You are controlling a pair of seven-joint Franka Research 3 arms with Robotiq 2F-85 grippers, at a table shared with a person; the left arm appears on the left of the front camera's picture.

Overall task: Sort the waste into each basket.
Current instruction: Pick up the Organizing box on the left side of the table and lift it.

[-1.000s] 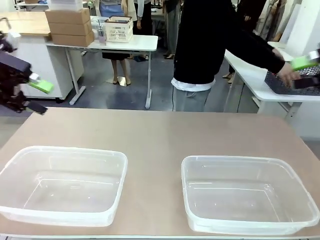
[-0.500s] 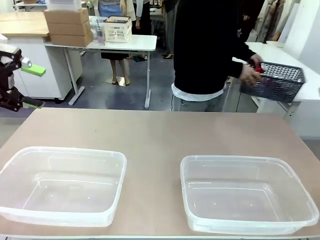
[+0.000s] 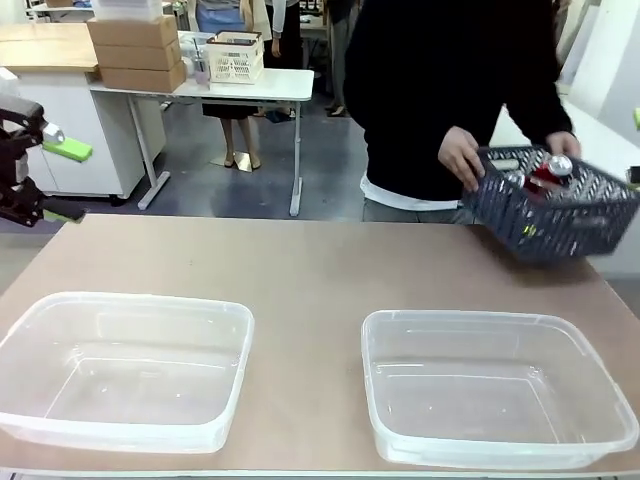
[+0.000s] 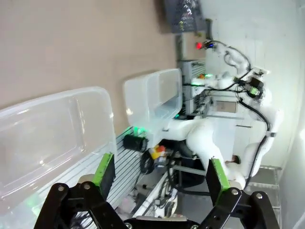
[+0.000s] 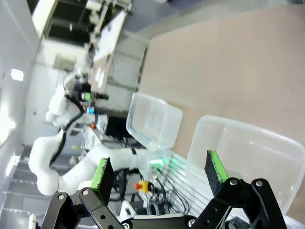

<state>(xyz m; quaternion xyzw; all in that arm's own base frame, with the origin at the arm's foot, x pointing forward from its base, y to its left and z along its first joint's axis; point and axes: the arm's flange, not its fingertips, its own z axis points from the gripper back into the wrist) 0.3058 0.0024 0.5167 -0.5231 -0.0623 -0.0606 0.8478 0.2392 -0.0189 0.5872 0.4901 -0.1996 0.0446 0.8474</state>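
Note:
A person at the far side holds a dark slate-blue lattice basket (image 3: pixel 560 215) with both hands, tilted, over the table's far right. Red and silver waste (image 3: pixel 546 172) lies inside it. Whether the basket touches the table I cannot tell. Two see-through tubs stand empty near my edge, the left tub (image 3: pixel 230 312) and the right tub (image 3: pixel 380 325). My left gripper (image 3: pixel 58 182) hangs open off the table's far left corner, nothing between its green pads. In the left wrist view, the left gripper (image 4: pixel 159 171) stands open. My right gripper (image 5: pixel 158 171) is open off the table's far right side.
The brown tabletop (image 3: pixel 300 270) lies bare between the tubs and the far edge. Behind the person stand white tables, cardboard boxes (image 3: pixel 138 50) and a cream crate (image 3: pixel 237 57). In the left wrist view, the dark basket (image 4: pixel 183 14) shows at the top.
The person has lifted the dark basket from the side table at the right and brought it over my table's far right. My left gripper has barely moved.

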